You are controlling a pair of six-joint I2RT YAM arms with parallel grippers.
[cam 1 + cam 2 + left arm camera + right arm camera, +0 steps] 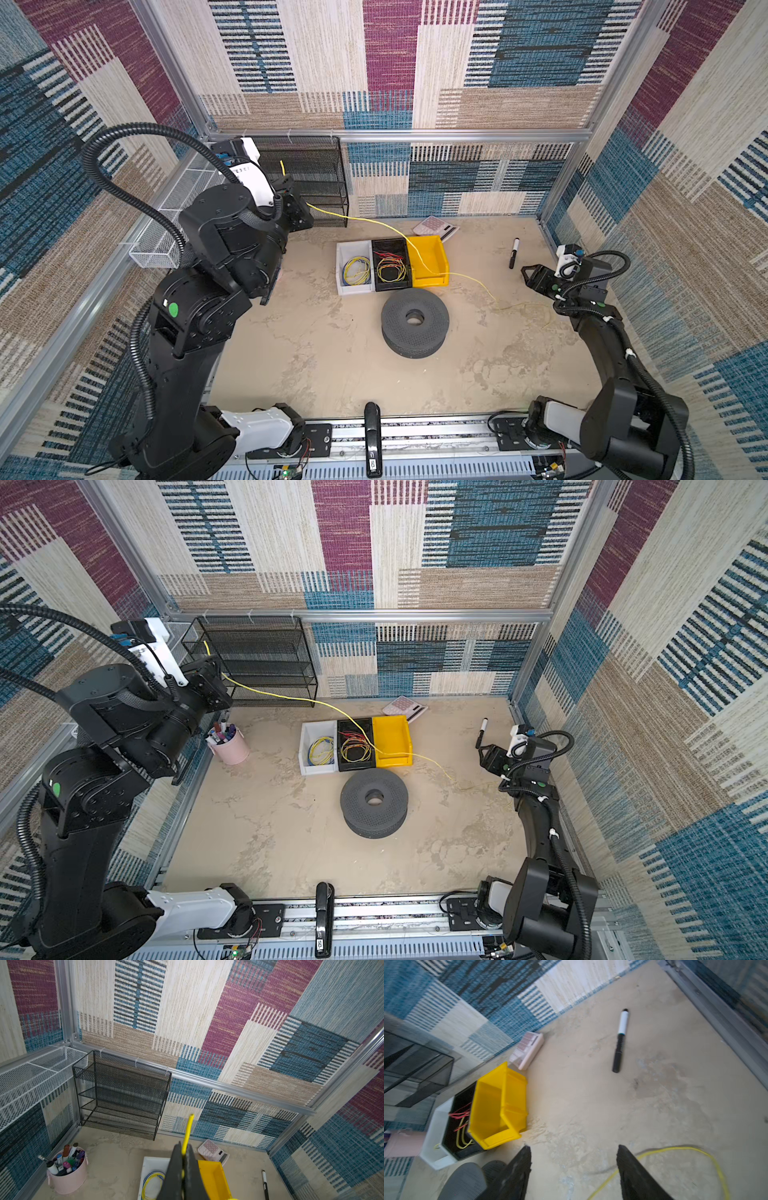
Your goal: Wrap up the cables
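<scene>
Yellow and skinny as anything, the wire [349, 214] is the whole job here. The left gripper [182, 1147] has its jaws pinched right down on it, up high by the black mesh rack [316, 174]. A short stub pokes out past the tips in the left wrist view. From there, in both top views, the wire slopes down over the black bin [388, 243] and the yellow bin [434, 249]. It lands on the table [311, 353] just right of them and ends in a loose loop near the right arm. The right gripper [573, 1147] has its jaws wide apart with nothing between them, hanging over bare table, and the loop runs past one finger. The grey spool [414, 322] sits in front of the bins with no wire on it that I can see, so I'd say the wrapping hasn't really got going.

Handling-wise, my guess is it weighs nothing and bends easy but holds a bit of curl, so it'll spring and wander rather than lie where you put it. The jacket looks smooth too, so it could slide through the pads unless squeezed hard. Flat on the table it's a pain to pinch. I'd go for the stretch just off the yellow bin's edge, where it looks lifted clear, and grab across the wire, not along it.
</scene>
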